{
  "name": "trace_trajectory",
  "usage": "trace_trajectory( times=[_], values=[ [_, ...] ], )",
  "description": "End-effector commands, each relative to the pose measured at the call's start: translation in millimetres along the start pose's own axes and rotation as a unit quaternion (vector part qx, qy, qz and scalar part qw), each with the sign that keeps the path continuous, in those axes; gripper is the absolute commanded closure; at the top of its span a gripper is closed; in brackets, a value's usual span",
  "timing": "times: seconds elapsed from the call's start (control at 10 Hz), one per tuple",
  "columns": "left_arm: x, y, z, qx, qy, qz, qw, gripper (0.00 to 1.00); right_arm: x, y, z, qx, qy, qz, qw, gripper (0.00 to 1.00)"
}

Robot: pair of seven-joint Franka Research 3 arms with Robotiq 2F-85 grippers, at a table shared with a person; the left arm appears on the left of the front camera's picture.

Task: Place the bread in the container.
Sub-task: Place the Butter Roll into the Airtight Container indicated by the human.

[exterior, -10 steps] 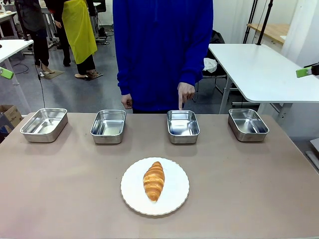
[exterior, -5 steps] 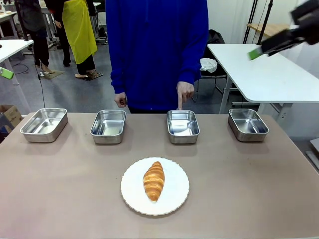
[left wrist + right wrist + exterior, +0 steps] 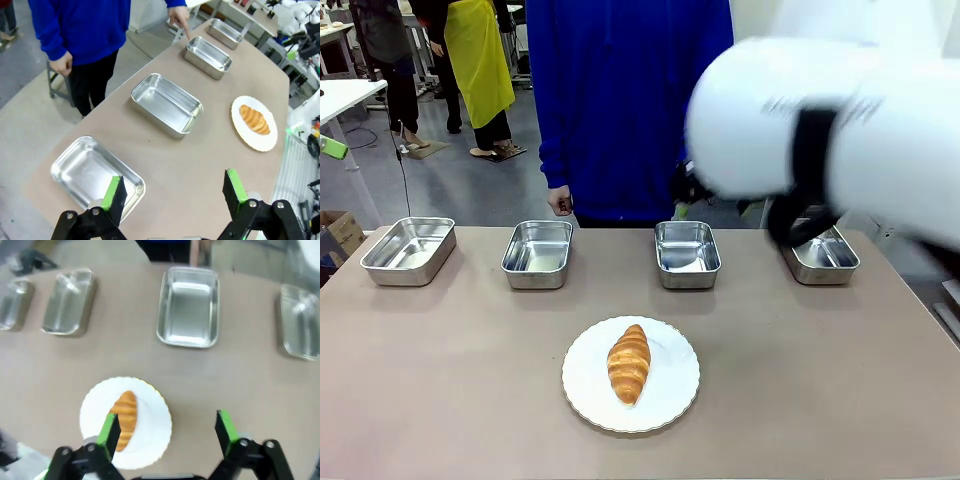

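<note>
At the tabletop's left end the left gripper [image 3: 173, 180] hovers near the outermost pan [image 3: 80, 170], jaws wide and empty, probably parked clear. The croissant [image 3: 629, 363] lies on the white plate [image 3: 675, 400] mid-table towards the near edge. The person's hand [image 3: 179, 17] points at the third steel pan [image 3: 687, 278] on the far edge, marking the container. The right gripper [image 3: 166, 418], jaws wide, looks down on the plate; its blurred arm [image 3: 840, 130] hides that hand in the front view.

Right arm [image 3: 840, 140] swung in — tool [image 3: 167, 421] over table [image 3: 210, 385]
</note>
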State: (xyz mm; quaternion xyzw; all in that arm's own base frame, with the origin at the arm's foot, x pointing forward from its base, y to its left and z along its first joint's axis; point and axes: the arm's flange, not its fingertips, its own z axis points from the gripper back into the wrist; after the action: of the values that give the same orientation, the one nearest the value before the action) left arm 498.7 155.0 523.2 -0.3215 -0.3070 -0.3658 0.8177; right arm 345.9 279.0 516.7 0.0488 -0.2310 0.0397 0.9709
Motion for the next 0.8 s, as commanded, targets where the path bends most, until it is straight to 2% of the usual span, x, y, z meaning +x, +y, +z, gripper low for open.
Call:
trace_trajectory(
  times=[0.0,0.1,0.6,0.7],
  values=[
    [1,-2,2,-0.003,-0.003,-0.001,1.000,0.00,25,12,-18,0.008,0.026,-0.082,0.996,0.00],
    [1,-2,2,-0.003,-0.003,-0.001,1.000,0.00,0,0,0,0.000,0.000,0.000,1.000,0.00],
    [1,-2,2,-0.003,-0.003,-0.001,1.000,0.00,6,2,0,-0.003,0.010,0.002,1.000,0.00],
    [1,-2,2,-0.003,-0.003,-0.001,1.000,0.00,1,17,-16,0.013,0.013,-0.003,1.000,0.00]
  ],
)
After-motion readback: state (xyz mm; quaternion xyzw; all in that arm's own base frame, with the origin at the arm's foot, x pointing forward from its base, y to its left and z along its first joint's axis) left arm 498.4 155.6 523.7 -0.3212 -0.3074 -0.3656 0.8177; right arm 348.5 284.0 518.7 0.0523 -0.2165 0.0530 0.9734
